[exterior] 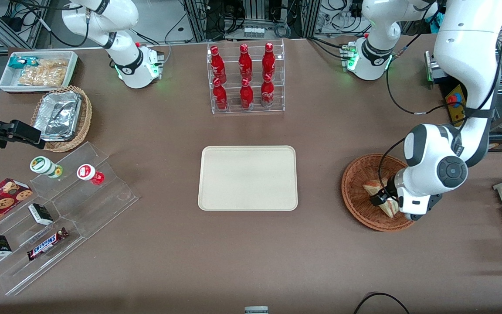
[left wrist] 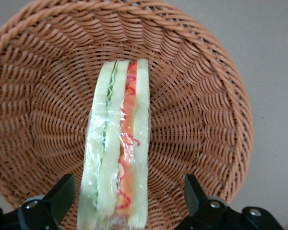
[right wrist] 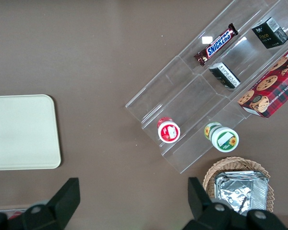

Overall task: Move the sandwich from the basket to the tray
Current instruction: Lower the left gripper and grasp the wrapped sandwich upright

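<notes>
**Claw over the basket, sandwich not yet lifted**

I have the claw (left wrist: 125,203) held over the basket (exterior: 357,192), which sits on the desk (exterior: 251,261) toward the working arm's end. Its jaws stand wide, one finger above each side of the sandwich (left wrist: 117,143), with a clear gap to the wrap on both sides, so nothing is gripped yet. The sandwich stands on edge in the basket, its red and green filling facing the wrist camera.

By my reckoning the job is in its early part: the claw is over the basket, but lowering, closing, lifting, carrying and setting down are all left. The tray (exterior: 248,178) lies bare in the middle of the desk, well apart from the basket.

From the front the arm's wrist covers much of the basket, and I cannot make out there how many wedges lie in it. In the wrist view the sandwich's near end is cut off, and the fingertips' height above the basket floor is hard to judge.
</notes>
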Motion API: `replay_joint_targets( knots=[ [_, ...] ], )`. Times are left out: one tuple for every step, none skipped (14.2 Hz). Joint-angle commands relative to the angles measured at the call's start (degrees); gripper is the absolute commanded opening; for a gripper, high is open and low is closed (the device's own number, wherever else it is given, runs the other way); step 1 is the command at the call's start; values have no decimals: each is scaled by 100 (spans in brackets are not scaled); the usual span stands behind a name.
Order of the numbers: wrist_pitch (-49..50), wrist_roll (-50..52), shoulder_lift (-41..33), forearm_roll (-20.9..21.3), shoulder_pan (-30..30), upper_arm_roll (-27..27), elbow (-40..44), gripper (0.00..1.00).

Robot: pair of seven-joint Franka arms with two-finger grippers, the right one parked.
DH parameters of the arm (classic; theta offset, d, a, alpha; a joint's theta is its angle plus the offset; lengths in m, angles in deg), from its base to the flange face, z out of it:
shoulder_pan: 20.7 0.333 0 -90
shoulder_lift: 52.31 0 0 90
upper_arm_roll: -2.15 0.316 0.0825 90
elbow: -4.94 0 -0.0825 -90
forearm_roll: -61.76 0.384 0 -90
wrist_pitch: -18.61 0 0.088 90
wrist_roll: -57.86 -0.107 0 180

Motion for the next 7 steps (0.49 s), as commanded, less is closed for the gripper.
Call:
replay_joint_targets(
  knots=[
    [-147,134,7,52,-4,10,-115,100],
    [-226,134,77,52,5,19,-124,100],
    [-331,108,130,52,14,19,-150,98],
    [-471,108,166,52,14,19,-194,81],
    [-490,99,192,52,22,19,-194,58],
    [-473,82,192,52,31,19,-185,41],
    [-455,90,192,52,23,19,-176,31]
  ],
)
